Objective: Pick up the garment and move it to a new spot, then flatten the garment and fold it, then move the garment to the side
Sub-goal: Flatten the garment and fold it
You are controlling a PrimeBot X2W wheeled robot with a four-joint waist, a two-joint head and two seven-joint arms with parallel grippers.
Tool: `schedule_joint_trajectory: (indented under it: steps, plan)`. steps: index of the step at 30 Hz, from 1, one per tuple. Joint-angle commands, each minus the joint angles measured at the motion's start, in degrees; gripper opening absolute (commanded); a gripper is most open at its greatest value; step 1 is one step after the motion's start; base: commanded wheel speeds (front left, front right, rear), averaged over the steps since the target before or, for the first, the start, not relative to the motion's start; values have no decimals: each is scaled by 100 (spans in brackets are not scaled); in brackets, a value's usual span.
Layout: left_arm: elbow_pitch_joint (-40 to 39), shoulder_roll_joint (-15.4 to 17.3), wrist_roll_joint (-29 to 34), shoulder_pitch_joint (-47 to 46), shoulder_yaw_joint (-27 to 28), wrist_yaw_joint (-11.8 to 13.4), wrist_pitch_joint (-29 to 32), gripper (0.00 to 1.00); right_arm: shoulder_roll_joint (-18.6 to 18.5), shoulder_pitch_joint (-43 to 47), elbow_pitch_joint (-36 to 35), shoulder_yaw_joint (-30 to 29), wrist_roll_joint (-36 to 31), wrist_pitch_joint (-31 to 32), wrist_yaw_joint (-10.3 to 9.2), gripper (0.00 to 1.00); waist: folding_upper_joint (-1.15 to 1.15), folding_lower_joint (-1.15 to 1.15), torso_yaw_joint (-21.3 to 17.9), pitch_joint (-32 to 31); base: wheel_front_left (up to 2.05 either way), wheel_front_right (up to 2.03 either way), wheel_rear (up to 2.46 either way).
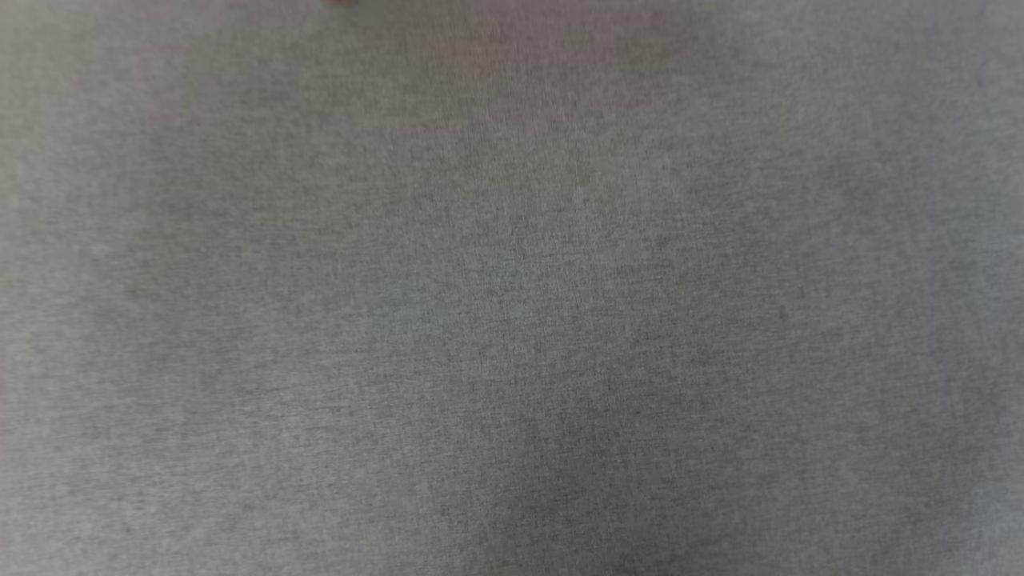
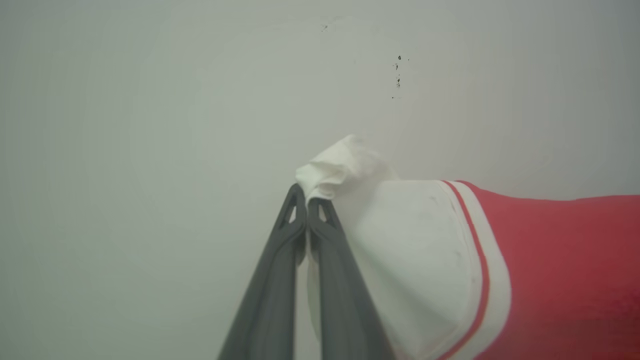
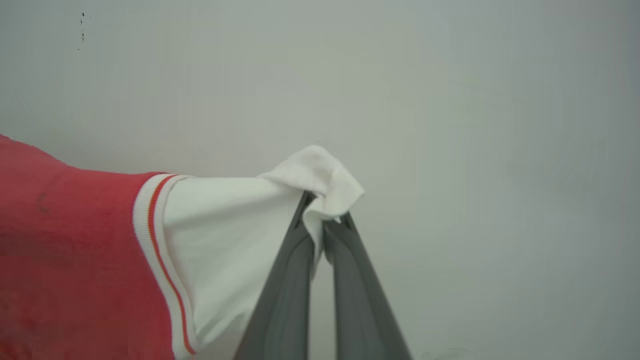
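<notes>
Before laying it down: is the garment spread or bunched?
Spread: garment held stretched, jaws shut on each white sleeve.

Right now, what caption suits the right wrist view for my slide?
Right gripper shut on the white sleeve of the red garment, against a pale background.

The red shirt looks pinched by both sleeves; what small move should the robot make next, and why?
Probably lower both arms together, kept apart. The left gripper is shut on one white sleeve of the garment, the right gripper on the other, so it hangs spread; the grey surface in the head view could receive it.
</notes>
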Motion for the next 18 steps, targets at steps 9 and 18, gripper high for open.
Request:
schedule_joint_trajectory:
  steps: [9,18]
  plan:
    - [261,-166,-74,6,-87,-143,-111,0,145,-91,471,561,401,-247,-4,0,0,-1,4,599,0,0,0]
    - [671,-463,-371,619,-87,-418,-355,0,178,508,694,1357,1087,-368,-4,0,0,-1,101,677,0,0,0]
